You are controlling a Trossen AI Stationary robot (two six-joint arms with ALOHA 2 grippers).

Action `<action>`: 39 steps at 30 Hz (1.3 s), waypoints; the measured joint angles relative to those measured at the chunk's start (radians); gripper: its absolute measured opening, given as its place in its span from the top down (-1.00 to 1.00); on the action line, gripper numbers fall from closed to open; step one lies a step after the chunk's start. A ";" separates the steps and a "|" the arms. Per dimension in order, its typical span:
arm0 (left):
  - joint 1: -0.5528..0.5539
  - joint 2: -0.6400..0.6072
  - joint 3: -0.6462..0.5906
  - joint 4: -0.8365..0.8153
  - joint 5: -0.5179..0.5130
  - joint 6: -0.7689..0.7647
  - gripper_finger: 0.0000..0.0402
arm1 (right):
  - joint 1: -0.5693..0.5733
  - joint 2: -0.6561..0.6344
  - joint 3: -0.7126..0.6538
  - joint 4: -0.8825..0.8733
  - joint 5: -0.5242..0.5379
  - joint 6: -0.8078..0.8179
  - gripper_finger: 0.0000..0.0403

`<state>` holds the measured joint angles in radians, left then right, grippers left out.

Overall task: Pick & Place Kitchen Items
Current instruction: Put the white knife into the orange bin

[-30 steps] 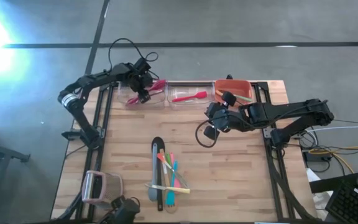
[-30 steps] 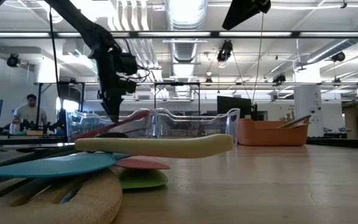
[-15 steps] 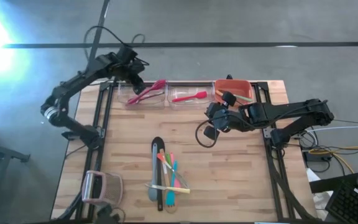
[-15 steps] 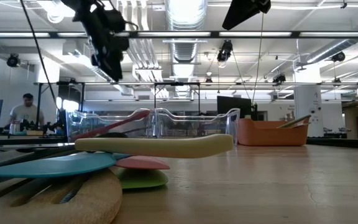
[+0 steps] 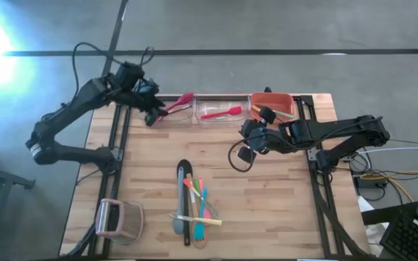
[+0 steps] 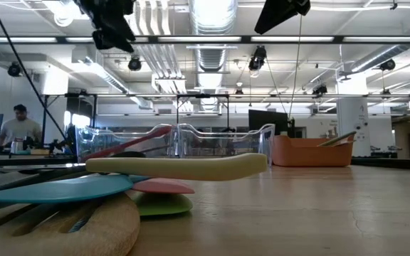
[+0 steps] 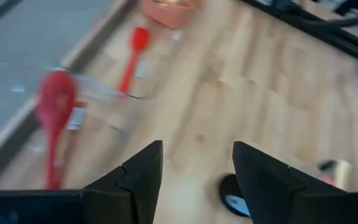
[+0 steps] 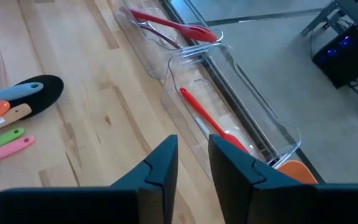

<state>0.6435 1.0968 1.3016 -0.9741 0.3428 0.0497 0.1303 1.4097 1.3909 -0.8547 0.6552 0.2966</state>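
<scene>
Red spoon (image 5: 181,101) lying in the left clear bin (image 5: 173,110) at the table's far edge, bowl end sticking out over the rim. Red spatula (image 5: 221,112) flat in the middle clear bin (image 5: 222,109); orange bin (image 5: 273,106) to its right. Left gripper (image 5: 151,109) raised above the left part of the left clear bin, fingers spread, nothing between them. Right gripper (image 5: 244,147) hovering near the table's middle, right of centre, fingers apart by a narrow gap, empty. Remaining utensils (image 5: 193,203) piled at the near middle: black, grey, teal, green, pink, orange, wood. Pinkish-white handled object (image 5: 117,218) at the near left corner.
</scene>
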 joint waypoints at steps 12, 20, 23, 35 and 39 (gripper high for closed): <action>-0.485 -0.085 -0.130 0.121 -0.118 -0.223 0.02 | 0.000 0.000 0.000 0.000 0.000 0.000 0.55; -0.786 -0.058 -0.191 0.163 -0.336 -0.289 0.02 | 0.000 0.000 -0.001 -0.008 -0.002 0.045 0.57; -0.874 -0.053 -0.225 0.178 -0.390 -0.326 0.02 | 0.000 0.000 -0.004 -0.003 -0.042 0.077 0.60; -1.056 -0.052 -0.480 0.431 -0.424 -0.499 0.02 | 0.031 0.000 -0.028 0.137 -0.275 0.101 0.56; -1.075 -0.052 -0.565 0.481 -0.434 -0.547 0.02 | 0.056 0.000 -0.038 0.184 -0.284 0.079 0.54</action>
<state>-0.4320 1.0449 0.7361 -0.4929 -0.0910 -0.4975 0.1860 1.4097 1.3526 -0.6703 0.3714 0.3753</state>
